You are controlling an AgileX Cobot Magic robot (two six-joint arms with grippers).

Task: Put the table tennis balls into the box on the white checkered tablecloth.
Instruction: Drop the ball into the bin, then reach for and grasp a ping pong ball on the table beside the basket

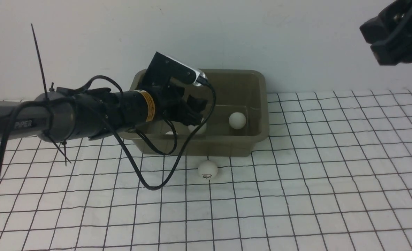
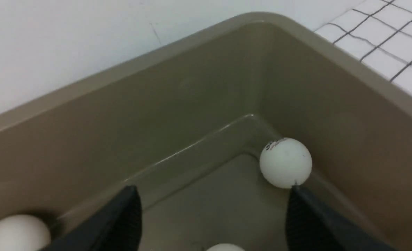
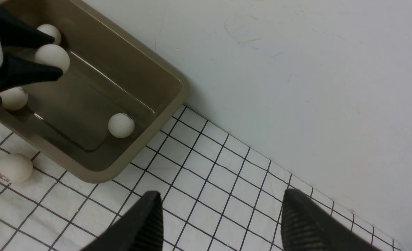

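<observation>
One white matte ball (image 1: 207, 169) lies outside the olive-grey plastic box (image 1: 220, 147), robot-side, nearer left gripper (image 2: 214, 195). Both left and right gripper (image 3: 221, 195) jaws spread.

Both sets of fingertips (image 2: 124, 209) (image 3: 150, 209) are blurred in the wrist views; beneath the box (image 1: 220, 146), the cloth (image 1: 331, 167) is brightly lit.
</observation>
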